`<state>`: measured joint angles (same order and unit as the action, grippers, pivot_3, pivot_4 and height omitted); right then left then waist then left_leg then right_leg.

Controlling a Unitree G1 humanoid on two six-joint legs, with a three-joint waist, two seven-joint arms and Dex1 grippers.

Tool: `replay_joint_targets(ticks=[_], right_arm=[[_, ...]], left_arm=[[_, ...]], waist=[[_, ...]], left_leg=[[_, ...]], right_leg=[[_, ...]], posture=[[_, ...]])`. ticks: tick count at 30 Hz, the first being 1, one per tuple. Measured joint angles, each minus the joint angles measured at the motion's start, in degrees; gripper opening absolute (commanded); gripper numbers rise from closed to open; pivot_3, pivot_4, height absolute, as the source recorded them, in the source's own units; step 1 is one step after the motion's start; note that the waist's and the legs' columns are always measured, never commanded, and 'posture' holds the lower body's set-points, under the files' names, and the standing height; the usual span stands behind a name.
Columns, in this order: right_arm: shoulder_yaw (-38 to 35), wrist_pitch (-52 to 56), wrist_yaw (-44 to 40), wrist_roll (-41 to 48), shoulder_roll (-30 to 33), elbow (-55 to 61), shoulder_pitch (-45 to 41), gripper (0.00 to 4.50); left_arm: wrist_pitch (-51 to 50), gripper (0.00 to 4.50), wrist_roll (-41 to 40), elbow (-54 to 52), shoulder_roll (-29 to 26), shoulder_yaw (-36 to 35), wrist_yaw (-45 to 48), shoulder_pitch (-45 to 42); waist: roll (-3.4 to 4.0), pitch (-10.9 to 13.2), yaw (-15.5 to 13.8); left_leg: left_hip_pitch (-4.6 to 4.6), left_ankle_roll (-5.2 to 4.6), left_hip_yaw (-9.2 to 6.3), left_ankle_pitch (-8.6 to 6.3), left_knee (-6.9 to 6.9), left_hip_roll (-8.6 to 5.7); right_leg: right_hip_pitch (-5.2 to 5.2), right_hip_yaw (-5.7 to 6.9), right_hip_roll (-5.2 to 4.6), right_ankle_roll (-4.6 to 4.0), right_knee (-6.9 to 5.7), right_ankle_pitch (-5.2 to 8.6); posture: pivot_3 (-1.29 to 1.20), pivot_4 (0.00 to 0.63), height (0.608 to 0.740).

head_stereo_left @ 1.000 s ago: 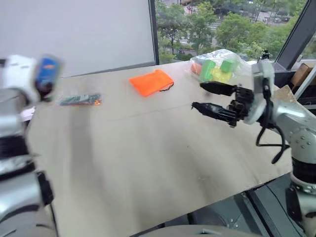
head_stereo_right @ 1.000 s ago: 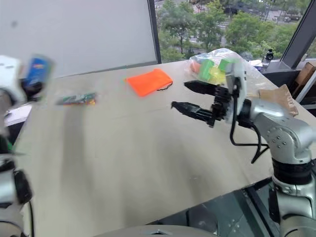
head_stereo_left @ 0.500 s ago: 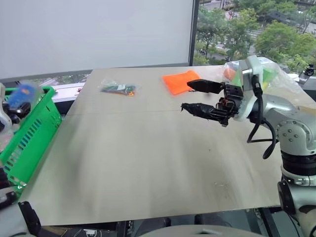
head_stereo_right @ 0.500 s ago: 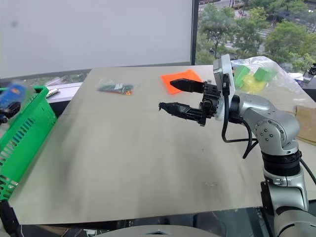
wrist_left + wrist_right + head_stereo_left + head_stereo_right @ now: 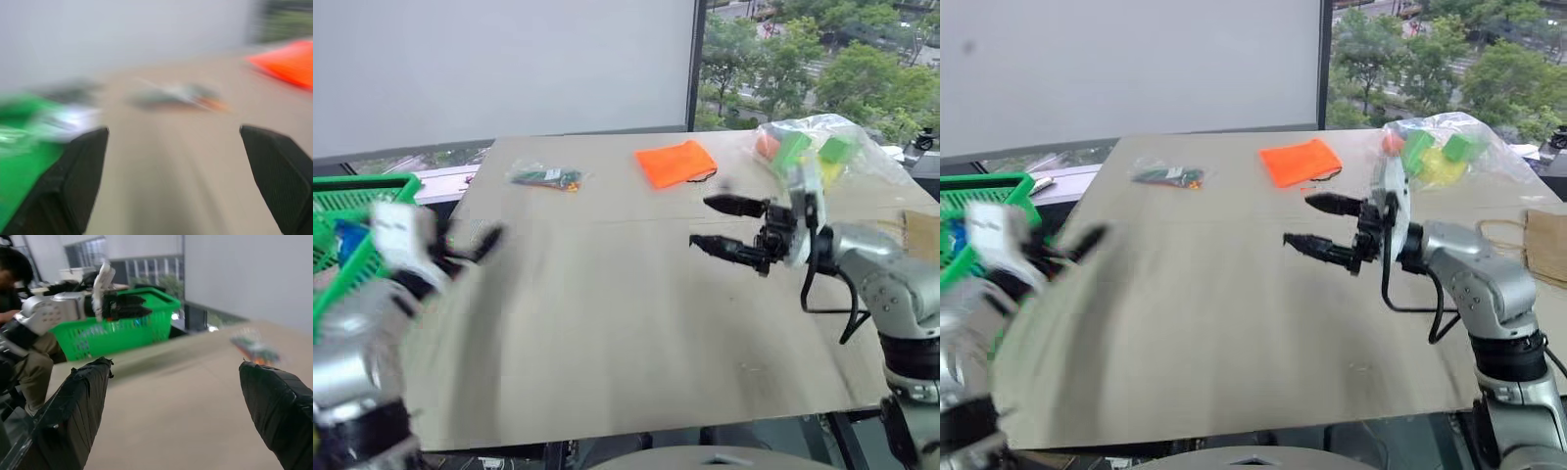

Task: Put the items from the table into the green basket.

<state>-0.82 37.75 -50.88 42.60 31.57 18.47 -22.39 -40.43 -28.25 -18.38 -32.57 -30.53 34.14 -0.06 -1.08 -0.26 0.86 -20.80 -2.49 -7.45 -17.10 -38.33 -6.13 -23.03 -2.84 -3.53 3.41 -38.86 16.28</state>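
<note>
The green basket [image 5: 360, 182] stands off the table's left edge, with a blue item [image 5: 350, 238] inside it. My left gripper [image 5: 478, 245] is blurred over the table's left edge beside the basket; its fingers [image 5: 78, 171] stand wide apart and hold nothing. My right gripper [image 5: 713, 226] hovers open and empty over the middle of the table [image 5: 607, 333], pointing left. On the far side lie a flat orange pouch [image 5: 675, 162], a small clear bag of coloured pieces [image 5: 546, 177] and a big clear bag of green and yellow blocks [image 5: 808, 147].
A brown paper bag [image 5: 1518, 235] lies at the table's right edge. A person [image 5: 17, 274] sits beyond the basket [image 5: 122, 330] in the right wrist view. A window and a white wall run behind the table.
My left gripper opened and let go of the blue item over the basket, then swung down and right to the table's edge. My right gripper sank a little. The camera turned left.
</note>
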Motion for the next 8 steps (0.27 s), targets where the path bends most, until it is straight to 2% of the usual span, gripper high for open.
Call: replay_joint_targets(ticks=[3, 6, 8], right_arm=[[0.1, -8.9, -0.1, -7.2, 0.1, -3.2, 8.0, 4.50], [0.2, -18.1, -0.7, -13.8, 0.0, -8.4, 17.7, 4.50], [0.4, -22.6, -1.4, -16.7, -0.1, -11.4, 21.1, 4.50]], left_arm=[[0.2, 4.46, -0.6, -10.6, 2.2, 9.1, 1.5, 12.5], [5.2, 4.46, 1.4, -13.2, 6.5, 15.5, 1.8, 21.8], [8.3, 4.46, 3.6, -13.4, 7.1, 18.2, 1.8, 24.4]], waist=[[0.05, 0.0, 0.7], [0.31, 0.0, 0.0], [0.50, 0.1, -0.6]], left_leg=[[0.17, 0.02, 0.33, -0.01, 0.17, 0.18], [0.23, 0.02, 0.46, -0.01, 0.14, 0.21], [0.28, 0.01, 0.46, -0.01, 0.13, 0.27]], right_leg=[[-0.05, -0.12, 0.08, -0.01, 0.00, 0.00], [-0.03, -0.20, 0.10, -0.02, -0.03, 0.00], [0.06, -0.16, 0.15, -0.20, -0.01, -0.13]], posture=[[0.01, 0.000, 0.740], [0.00, 0.000, 0.740], [0.00, 0.000, 0.740]])
